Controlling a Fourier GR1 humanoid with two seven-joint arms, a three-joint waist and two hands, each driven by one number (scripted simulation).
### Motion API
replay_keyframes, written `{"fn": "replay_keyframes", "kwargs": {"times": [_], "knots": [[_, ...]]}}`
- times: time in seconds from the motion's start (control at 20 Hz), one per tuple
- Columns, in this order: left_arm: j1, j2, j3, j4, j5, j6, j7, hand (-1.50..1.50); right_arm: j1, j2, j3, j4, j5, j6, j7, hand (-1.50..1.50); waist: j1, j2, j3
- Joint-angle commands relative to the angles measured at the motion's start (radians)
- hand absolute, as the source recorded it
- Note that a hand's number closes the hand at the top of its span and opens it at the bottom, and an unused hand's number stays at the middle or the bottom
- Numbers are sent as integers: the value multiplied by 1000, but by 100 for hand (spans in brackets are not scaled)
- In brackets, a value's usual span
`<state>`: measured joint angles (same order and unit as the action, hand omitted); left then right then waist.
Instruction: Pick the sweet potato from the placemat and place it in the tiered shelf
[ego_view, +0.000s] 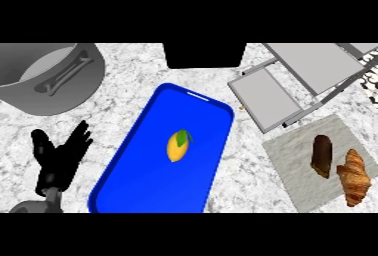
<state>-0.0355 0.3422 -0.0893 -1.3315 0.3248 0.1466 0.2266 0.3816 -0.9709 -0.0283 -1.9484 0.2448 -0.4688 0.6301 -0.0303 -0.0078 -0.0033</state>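
Your left hand (60, 150) is showing at the view's lower left, fingers straight and spread wide, pointing up, holding nothing. Your right hand is not showing in this view.

Just to the right of the hand, a blue tray (140, 165) is lying tilted on the marble counter (244, 165), its long side running up and to the right. A yellow lemon (178, 145) with a green leaf is sitting near the tray's middle, apart from the rims.

Far to the right of the hand, beyond the tray, a grey placemat (295, 150) is lying on the counter. The sweet potato (322, 156), dark brown and long, is lying on the mat, standing nearly upright in the view. A croissant (355, 177) is lying just to its right, touching or almost touching it at the lower end; you cannot tell which.

Up and right of the hand, above the mat, the grey tiered shelf (295, 82) is standing with its flat panels slanting; its lower corner is coming close to the mat's upper edge. Nothing is lying on the panels you can see.

Straight above the hand, a grey bowl (52, 77) with a bone shape on it is sitting at the upper left. A black block (204, 55) is standing at the top centre, above the tray's far end.
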Motion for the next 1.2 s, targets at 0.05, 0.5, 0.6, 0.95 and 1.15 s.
{"fn": "replay_keyframes", "kwargs": {"times": [0.05, 0.5, 0.6, 0.95, 1.15], "knots": [[-8, -37, -33, 35, -29, -7, -15, 0, -8, -53, 61, -225, 44, 130, 299, -150, 22, 8, 0], [-58, -33, -32, 0, -22, -24, 50, 0, -370, -37, 232, -102, 141, 320, 716, -150, 86, 20, 1], [-12, -30, -38, 2, -33, -38, 11, 0, -390, -9, 265, -91, 198, 328, 770, -150, 85, 17, 0], [-32, -57, -43, 41, -49, -35, -20, 0, -526, 123, 373, 98, 326, 394, 848, -150, 87, 18, 0], [-57, -42, -21, 29, -27, -42, 26, 0, -553, 209, 415, 188, 347, 450, 856, -150, 70, 14, 0]]}}
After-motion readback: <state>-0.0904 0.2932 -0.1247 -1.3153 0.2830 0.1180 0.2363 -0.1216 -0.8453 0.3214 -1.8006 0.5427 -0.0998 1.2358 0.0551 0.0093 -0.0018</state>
